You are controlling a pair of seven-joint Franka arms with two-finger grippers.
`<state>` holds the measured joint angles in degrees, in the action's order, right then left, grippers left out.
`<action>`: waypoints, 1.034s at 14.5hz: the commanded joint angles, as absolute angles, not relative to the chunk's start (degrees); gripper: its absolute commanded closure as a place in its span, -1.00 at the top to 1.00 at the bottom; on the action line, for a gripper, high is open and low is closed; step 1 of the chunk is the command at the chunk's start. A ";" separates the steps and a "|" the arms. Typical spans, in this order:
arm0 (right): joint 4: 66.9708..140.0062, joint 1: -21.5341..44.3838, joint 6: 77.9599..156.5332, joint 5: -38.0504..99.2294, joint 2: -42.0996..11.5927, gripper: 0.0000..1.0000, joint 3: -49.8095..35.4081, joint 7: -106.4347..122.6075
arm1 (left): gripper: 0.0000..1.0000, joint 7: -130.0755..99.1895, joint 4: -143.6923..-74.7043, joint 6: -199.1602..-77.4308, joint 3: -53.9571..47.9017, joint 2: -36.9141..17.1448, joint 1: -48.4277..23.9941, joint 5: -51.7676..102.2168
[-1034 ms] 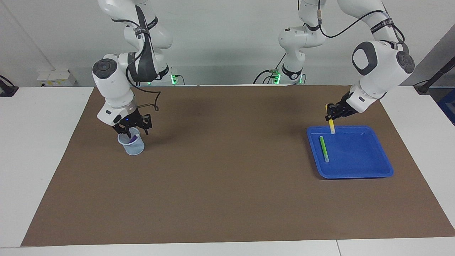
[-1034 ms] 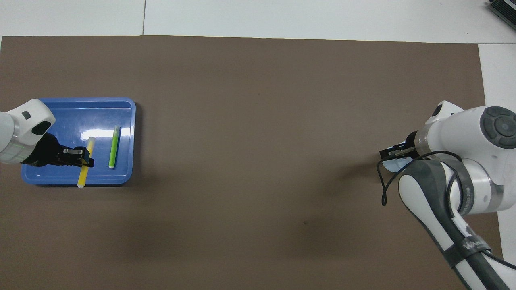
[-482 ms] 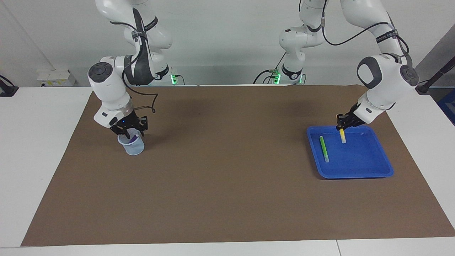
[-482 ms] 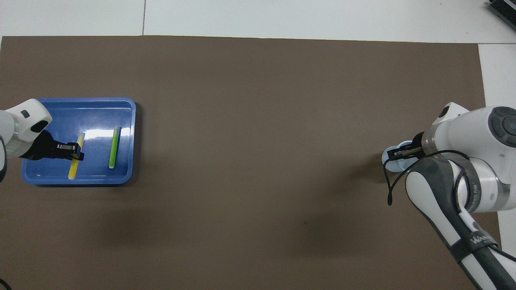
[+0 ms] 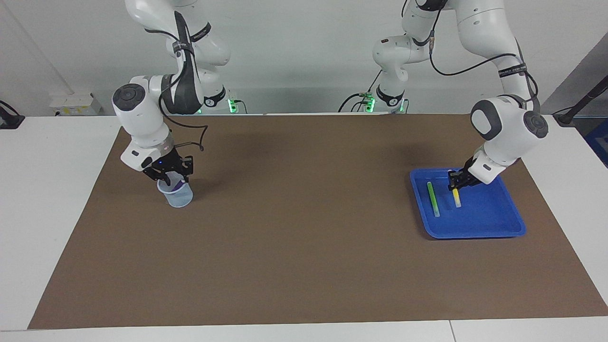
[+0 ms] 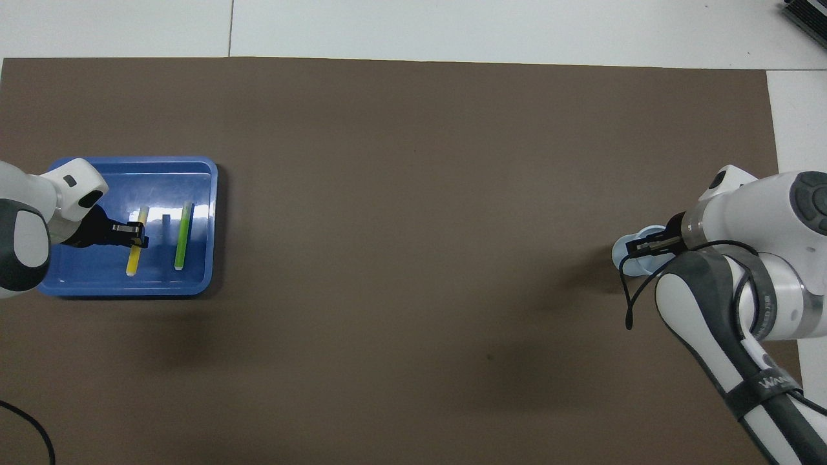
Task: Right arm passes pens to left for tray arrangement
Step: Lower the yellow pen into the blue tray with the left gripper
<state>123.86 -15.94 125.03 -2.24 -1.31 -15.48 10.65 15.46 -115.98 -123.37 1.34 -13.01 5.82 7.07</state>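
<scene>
The blue tray (image 5: 494, 223) lies at the left arm's end of the table. The green pen (image 5: 432, 199) lies flat in it. My left gripper (image 5: 455, 184) is low over the tray and shut on the yellow pen (image 5: 456, 197), whose pale end is still above the tray floor beside the green pen. In the overhead view the left gripper (image 6: 137, 235) holds the yellow pen (image 6: 134, 255) parallel to the green pen (image 6: 183, 236) in the tray (image 6: 84, 284). My right gripper (image 5: 170, 175) sits at the mouth of a pale cup (image 5: 179, 198) that holds the purple pen (image 5: 175, 185).
A brown mat (image 5: 304, 228) covers most of the white table. The cup (image 6: 623, 248) stands at the right arm's end of it, partly under the right gripper (image 6: 636, 247). A loose black cable (image 6: 630, 297) hangs from the right wrist.
The left gripper has come down and carried the yellow pen from the tray's rim into the tray beside the green pen. The right gripper has stayed at the cup's mouth.
</scene>
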 commanded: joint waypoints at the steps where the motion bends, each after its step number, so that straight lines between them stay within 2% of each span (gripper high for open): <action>1: 124.19 -16.96 125.24 -3.34 -1.32 0.07 -16.26 11.69 | -1.00 16.52 -116.02 -126.55 0.97 -14.67 6.59 5.89; 3: 124.19 -16.96 125.24 -3.34 -1.32 -0.05 -16.26 11.69 | -1.00 16.78 -116.10 -128.22 0.88 -15.99 6.68 5.36; 11: 123.93 -17.05 126.12 -3.43 -1.58 -0.11 -16.26 11.78 | -1.00 20.39 -117.07 -132.54 0.97 -17.58 7.82 5.36; 12: 123.93 -17.05 126.30 -3.34 -1.67 -0.08 -16.26 11.69 | -0.82 20.48 -117.07 -132.63 0.88 -17.58 7.82 5.36; 14: 123.49 -16.70 126.39 -3.34 -2.02 0.09 -16.35 11.60 | -0.03 20.30 -116.81 -132.71 0.88 -17.67 7.82 5.45; 15: 122.88 -16.53 126.39 -3.34 -2.37 0.09 -16.35 11.69 | 0.18 19.95 -116.72 -132.63 0.79 -17.58 7.91 5.97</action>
